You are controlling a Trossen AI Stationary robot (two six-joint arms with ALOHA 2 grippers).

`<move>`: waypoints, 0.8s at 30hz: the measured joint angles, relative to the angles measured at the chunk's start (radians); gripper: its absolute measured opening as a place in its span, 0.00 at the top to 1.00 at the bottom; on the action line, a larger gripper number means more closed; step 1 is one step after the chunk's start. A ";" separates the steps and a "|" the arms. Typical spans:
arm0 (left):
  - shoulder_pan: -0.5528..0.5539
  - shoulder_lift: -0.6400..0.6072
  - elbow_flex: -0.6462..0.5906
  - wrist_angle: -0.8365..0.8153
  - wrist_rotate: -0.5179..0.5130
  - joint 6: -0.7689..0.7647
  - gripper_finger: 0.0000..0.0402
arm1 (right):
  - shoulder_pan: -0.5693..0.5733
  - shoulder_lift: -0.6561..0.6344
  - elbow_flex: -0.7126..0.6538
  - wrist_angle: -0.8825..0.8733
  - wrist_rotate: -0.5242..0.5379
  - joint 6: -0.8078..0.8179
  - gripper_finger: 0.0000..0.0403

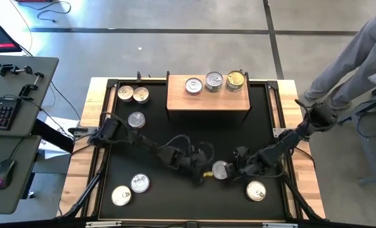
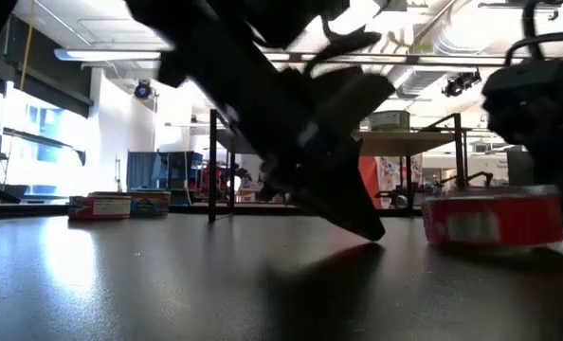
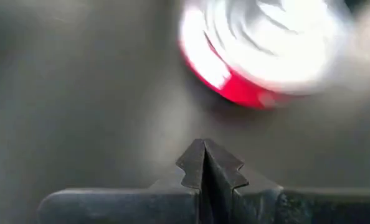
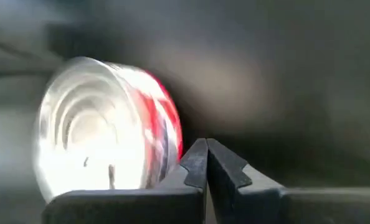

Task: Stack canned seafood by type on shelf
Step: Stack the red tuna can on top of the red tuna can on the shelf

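Note:
A flat tin with a red label rests on its base on the black mat near the table's front, seen also in the low view. My left gripper is shut just left of it, its tip low over the mat and apart from the tin. My right gripper is shut close on the tin's right side. The wooden shelf stands at the far middle with three tins on its top. My right gripper's shut fingers stand right beside the tin's red side wall, slanting down from the table's right. Whether they touch the wall I cannot tell.
Loose tins lie on the mat: two at the far left, one below them, two at the near left, one at the near right. A person stands past the table's right far corner.

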 joint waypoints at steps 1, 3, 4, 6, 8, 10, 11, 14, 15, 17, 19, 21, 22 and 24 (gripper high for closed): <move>0.013 0.000 0.000 0.008 0.011 -0.003 1.00 | -0.017 0.000 0.000 0.000 -0.009 -0.019 1.00; 0.034 0.000 0.000 0.021 0.044 -0.008 1.00 | -0.049 0.000 0.000 0.008 -0.047 -0.058 1.00; 0.035 0.000 0.000 0.030 0.059 -0.008 1.00 | -0.061 0.000 0.000 0.023 -0.063 -0.080 1.00; 0.033 0.000 0.000 0.045 0.078 -0.008 1.00 | -0.073 0.000 0.000 0.054 -0.072 -0.106 1.00; 0.020 0.000 0.000 0.055 0.099 -0.019 1.00 | -0.079 0.000 0.000 0.074 -0.082 -0.112 1.00; 0.001 -0.001 0.000 0.053 0.099 -0.025 1.00 | -0.079 0.000 0.000 0.083 -0.085 -0.123 1.00; -0.010 -0.001 0.000 0.050 0.091 -0.021 1.00 | -0.079 0.000 0.000 0.082 -0.086 -0.123 1.00; -0.030 -0.001 0.000 0.050 0.068 -0.022 1.00 | -0.079 0.000 0.000 0.081 -0.097 -0.123 1.00; -0.032 -0.001 0.000 0.052 0.070 -0.032 1.00 | -0.079 0.000 0.000 0.081 -0.102 -0.123 1.00; -0.029 -0.002 0.000 0.060 0.069 -0.039 1.00 | -0.078 0.000 0.000 0.081 -0.118 -0.123 1.00; -0.027 0.003 0.000 0.094 0.068 -0.036 1.00 | -0.077 0.000 0.000 0.089 -0.123 -0.123 1.00; -0.020 0.016 0.000 0.146 0.077 -0.035 1.00 | -0.077 0.000 0.000 0.098 -0.123 -0.121 1.00; -0.016 0.024 0.000 0.164 0.088 -0.036 1.00 | -0.077 0.000 0.000 0.098 -0.123 -0.119 1.00; -0.009 0.047 0.015 0.170 0.124 -0.043 1.00 | -0.077 0.000 0.000 0.102 -0.122 -0.114 1.00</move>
